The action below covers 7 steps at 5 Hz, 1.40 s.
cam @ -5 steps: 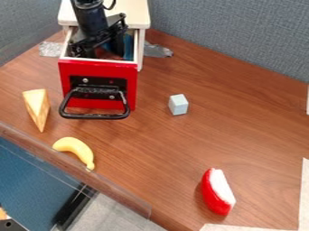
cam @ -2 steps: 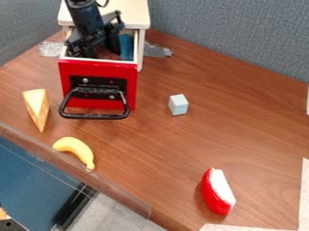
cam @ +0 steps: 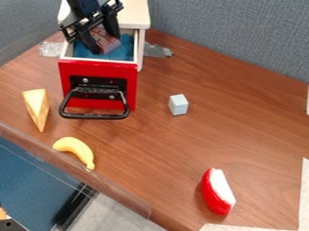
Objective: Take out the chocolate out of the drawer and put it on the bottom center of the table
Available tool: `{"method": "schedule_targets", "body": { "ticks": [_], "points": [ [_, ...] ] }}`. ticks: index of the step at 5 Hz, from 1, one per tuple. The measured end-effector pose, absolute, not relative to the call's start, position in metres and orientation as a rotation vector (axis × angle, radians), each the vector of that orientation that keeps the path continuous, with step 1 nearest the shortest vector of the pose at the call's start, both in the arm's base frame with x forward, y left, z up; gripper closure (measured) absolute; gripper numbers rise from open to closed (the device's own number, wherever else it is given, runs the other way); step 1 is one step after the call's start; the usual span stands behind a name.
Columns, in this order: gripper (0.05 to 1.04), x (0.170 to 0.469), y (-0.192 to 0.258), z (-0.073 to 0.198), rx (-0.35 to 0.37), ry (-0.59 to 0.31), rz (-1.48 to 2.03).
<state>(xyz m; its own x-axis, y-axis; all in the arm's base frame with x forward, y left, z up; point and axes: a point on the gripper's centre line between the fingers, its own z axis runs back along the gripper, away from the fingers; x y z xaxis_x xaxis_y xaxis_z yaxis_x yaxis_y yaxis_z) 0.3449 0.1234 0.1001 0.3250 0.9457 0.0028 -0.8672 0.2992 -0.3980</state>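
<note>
Gripping the brown chocolate [cam: 106,43] between its two fingers, the black gripper [cam: 104,43] is seen at the mouth of the pulled-out drawer [cam: 67,72], at the upper left of the camera view. The block is held at a tilt, framed by the drawer's white rims; whether it is lifted fully clear of them cannot be told. Beneath it, a blue lining [cam: 125,50] is exposed. The drawer's red front is fitted with a black handle [cam: 93,116], and behind it stands the cream cabinet [cam: 135,16], flanked by silver tape [cam: 50,49] on both sides. Farther out on the brown wooden table [cam: 151,149], a pale yellow wedge [cam: 37,107] is laid left of the drawer, with a yellow banana [cam: 76,147] below it near the edge. A small whitish block [cam: 179,104] is set to the drawer's right, and a red-and-white piece [cam: 217,193] is placed at lower right. The scene is backed by a gray-blue partition [cam: 229,36].
</note>
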Motion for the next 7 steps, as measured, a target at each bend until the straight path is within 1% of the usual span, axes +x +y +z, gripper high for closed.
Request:
{"method": "schedule_targets", "body": {
  "ticks": [2,3,4,5,7],
  "points": [
    [0.477,0.332,0.12,0.13,-0.423,-0.277,1.175],
    [0.477,0.324,0.104,0.132,-0.407,-0.283,1.113],
    [0.477,0.309,0.077,0.133,-0.397,-0.292,1.002],
    [0.477,0.293,0.056,0.129,-0.39,-0.306,0.91],
    [0.477,0.281,0.012,0.115,-0.349,-0.35,0.703]
  ]
}}
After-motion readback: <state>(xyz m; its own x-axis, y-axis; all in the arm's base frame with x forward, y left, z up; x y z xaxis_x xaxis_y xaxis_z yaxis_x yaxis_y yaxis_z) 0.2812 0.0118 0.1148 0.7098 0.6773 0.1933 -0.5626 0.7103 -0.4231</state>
